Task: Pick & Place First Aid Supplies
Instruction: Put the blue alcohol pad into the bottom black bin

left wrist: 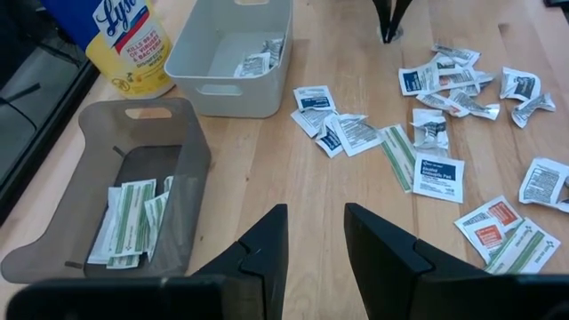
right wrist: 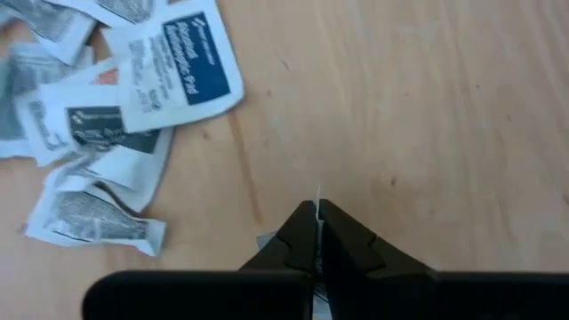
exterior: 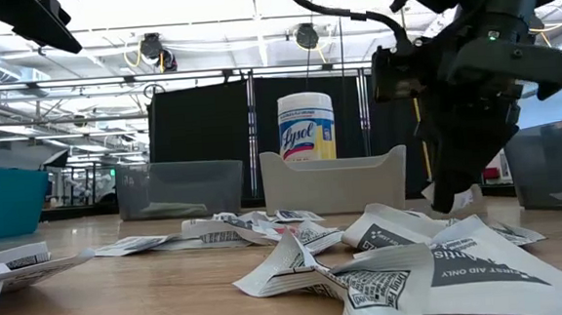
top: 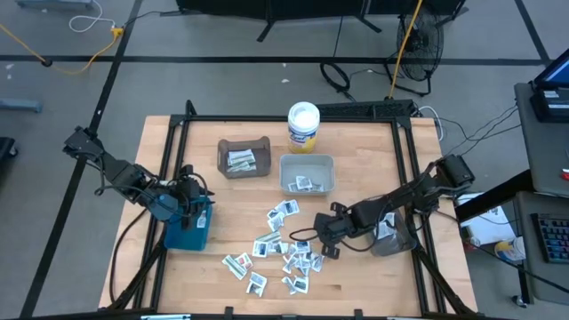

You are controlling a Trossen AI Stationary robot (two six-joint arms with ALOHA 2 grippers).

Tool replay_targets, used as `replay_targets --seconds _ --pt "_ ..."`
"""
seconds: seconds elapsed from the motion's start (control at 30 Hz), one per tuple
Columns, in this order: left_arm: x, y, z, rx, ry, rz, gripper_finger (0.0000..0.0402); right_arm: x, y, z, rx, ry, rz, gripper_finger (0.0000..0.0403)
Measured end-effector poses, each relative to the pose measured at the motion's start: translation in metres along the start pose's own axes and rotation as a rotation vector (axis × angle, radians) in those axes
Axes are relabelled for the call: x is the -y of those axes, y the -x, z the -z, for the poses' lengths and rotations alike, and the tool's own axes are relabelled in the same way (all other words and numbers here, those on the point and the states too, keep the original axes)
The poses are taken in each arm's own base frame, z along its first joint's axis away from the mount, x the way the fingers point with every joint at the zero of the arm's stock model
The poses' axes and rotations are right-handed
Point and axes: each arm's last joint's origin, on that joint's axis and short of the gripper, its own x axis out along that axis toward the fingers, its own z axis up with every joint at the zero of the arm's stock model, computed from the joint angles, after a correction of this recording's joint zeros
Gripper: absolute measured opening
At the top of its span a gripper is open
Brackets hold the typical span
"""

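Several first aid supplies, small white packets point(top: 284, 249) with blue, green or red print, lie loose on the wooden table's near middle. More lie in the brown bin point(top: 223, 165) and the white bin point(top: 286, 182). My right gripper point(top: 324, 233) hovers just right of the pile, shut on one thin white packet point(exterior: 467, 199). My left gripper point(left wrist: 316, 231) hangs open and empty over the teal bin point(top: 188, 233) at the table's left. My right gripper pinches a thin white packet between its two fingertips; only a sliver of the packet's edge point(right wrist: 318, 192) shows past them. The fingers slant steeply down from the table's right side. The packet looks lifted just off the wood.
A white Lysol tub point(top: 303, 124) stands behind the white bin at the far edge. A grey translucent bin point(top: 393, 236) sits under my right arm. Bare wood lies between the pile and the right frame rail point(top: 418, 222).
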Motion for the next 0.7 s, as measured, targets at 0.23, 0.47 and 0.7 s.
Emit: replay_targets --seconds 0.23,0.47,0.7 --pt "0.0 0.0 0.0 0.001 -0.005 -0.001 0.0118 -0.001 0.028 -0.001 0.04 -0.027 -0.033 0.0001" --pt "0.0 0.0 0.0 0.002 -0.004 -0.001 0.0118 0.003 0.073 0.004 0.085 -0.102 -0.073 0.0001" --pt "0.0 0.0 0.0 0.003 -0.004 -0.001 0.0118 0.014 0.117 0.029 0.019 -0.254 -0.046 0.0001"
